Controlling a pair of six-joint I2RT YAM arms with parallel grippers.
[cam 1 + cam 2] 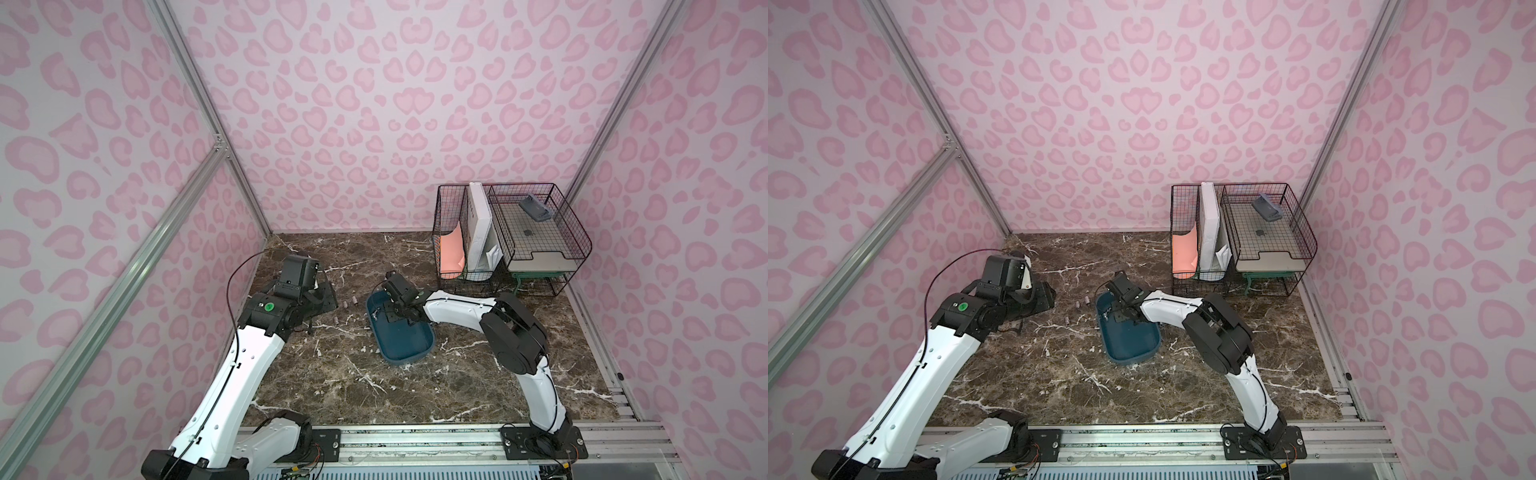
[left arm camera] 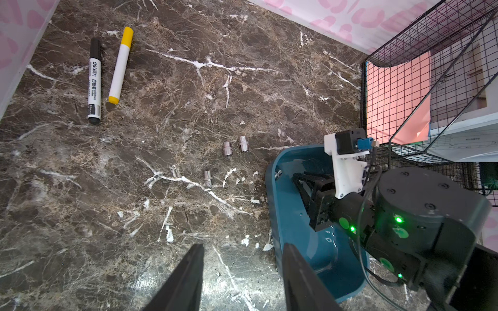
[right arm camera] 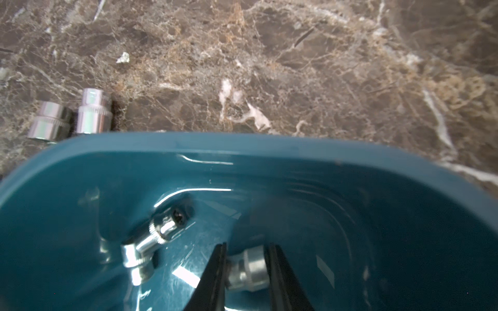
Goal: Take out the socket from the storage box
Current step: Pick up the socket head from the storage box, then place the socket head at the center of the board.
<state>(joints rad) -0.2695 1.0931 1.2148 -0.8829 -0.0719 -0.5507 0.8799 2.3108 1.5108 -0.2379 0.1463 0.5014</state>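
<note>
One socket [image 3: 249, 269] lies directly between the fingers of the right pincer [image 3: 247, 246], low on the floor of the storage box [image 3: 269, 142]. Both fingers look pressed against it, so I log this as a pinch, though the wrist view is smeared and I cannot vouch for how firm it is. Long axis of the socket: it seems to run across the gap, finger to finger and a little tilted. That would put the fingers on its two ends, not its round flank; my judgement is that such a hold could pivot or slip on the lift. A further socket [image 3: 151, 242] rests ahead of the fingertips and off to one side, clear of them; it may be two touching, I cannot tell. The box wall rises just ahead of the pincer, and beyond it three sockets [image 2: 227, 148] lie on the worktop [image 2: 161, 80]. Left pincer [image 2: 244, 245] hangs spread and empty over the worktop, near the box's rim but outside it. Right arm is therefore the nearer one, by far. Next move, as I judge it: straight up off the floor, then forward over the wall toward the loose ones.
</note>
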